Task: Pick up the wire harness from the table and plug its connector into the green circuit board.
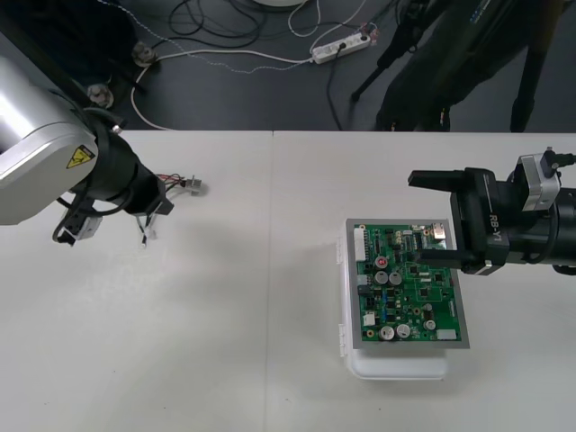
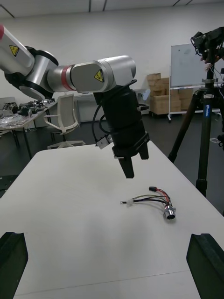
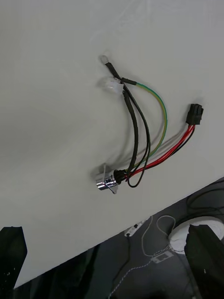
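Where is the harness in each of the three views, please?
Front: harness lies by the left pincer.
Right wrist: harness near that pincer's tips.
Left wrist: harness ahead of the open fingers.
Landmark: the table's far edge, near the socket.

RB-Y1 body: two arms, silver shells going to black at the ends.
Left arm (image 1: 36,144): glossy rounded silver links, red ring (image 2: 66,77) at a joint, yellow triangular warning stickers (image 1: 79,158), matte black cylindrical wrist, looped black cable carrying a small white block (image 2: 103,141); left fingers (image 2: 128,169) flat, black, tapering. Right arm (image 1: 540,225): black boxy body with white "RB-Y1" lettering (image 1: 494,224), silver bracket (image 1: 538,184) on top with a thin cable; right fingers (image 1: 436,178) long black square-ended bars, blunt dark slabs from its own wrist camera.
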